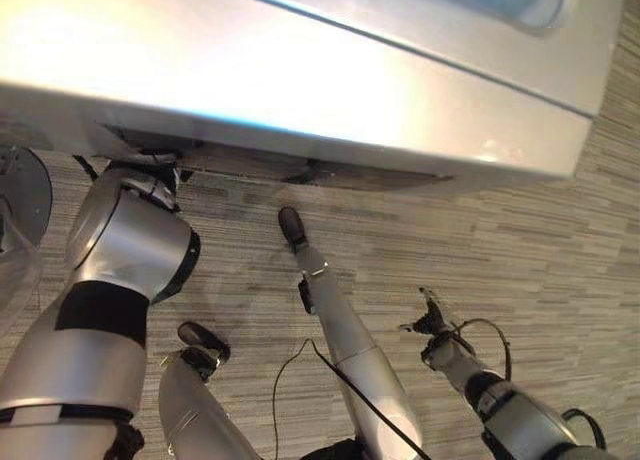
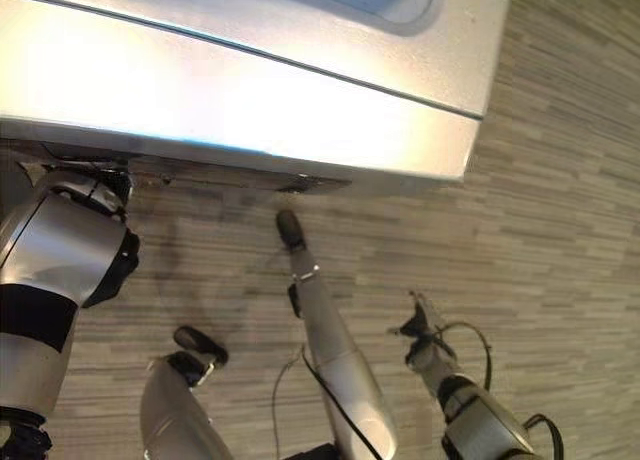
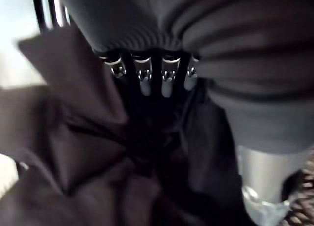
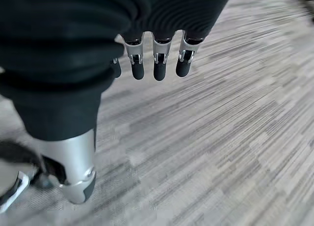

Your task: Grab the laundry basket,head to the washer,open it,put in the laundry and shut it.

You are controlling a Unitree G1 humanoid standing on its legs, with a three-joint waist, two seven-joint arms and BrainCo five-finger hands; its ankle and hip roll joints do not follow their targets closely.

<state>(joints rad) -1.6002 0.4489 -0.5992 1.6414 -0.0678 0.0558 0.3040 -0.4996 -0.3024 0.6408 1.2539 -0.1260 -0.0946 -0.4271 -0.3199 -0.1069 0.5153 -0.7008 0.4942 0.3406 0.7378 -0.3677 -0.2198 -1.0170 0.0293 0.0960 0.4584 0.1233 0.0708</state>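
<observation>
Loading step: left robot hand (image 3: 162, 81) over dark laundry (image 3: 83, 152), grip unclear; right robot hand (image 4: 157, 64) relaxed, empty. Next: push clothes into washer (image 1: 330, 90).

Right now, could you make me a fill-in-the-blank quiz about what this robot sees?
1. The silver machine before the robot is a ___.
2. The right hand hangs open over the striped ___.
3. The left hand is over dark, crumpled ___.
Missing words: washer; floor; cloth.

Glare on washer (image 1: 300, 90); laundry (image 3: 73, 152) perhaps blurred.
</observation>
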